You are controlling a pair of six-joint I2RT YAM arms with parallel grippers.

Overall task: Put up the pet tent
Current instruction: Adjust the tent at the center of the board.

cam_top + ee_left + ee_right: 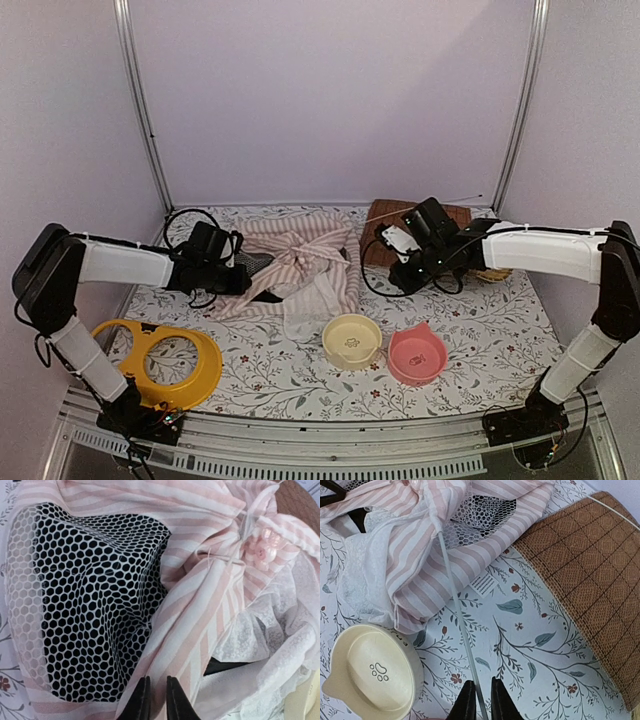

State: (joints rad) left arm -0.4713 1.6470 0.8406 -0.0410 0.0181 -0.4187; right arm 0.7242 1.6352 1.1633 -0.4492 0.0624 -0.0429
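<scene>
Robot test booth — plain lilac walls [330, 100], metal posts [140, 110], floral tabletop [480, 330]

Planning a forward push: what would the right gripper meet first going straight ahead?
The right gripper has the thin clear pole between its fingertips; straight on along it, the striped pet tent comes first, depth unclear.

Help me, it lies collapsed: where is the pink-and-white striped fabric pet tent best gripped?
By the thin clear pole lying bare at its right side, from above: the pet tent is limp cloth, the pole likely its only stiff part.
</scene>
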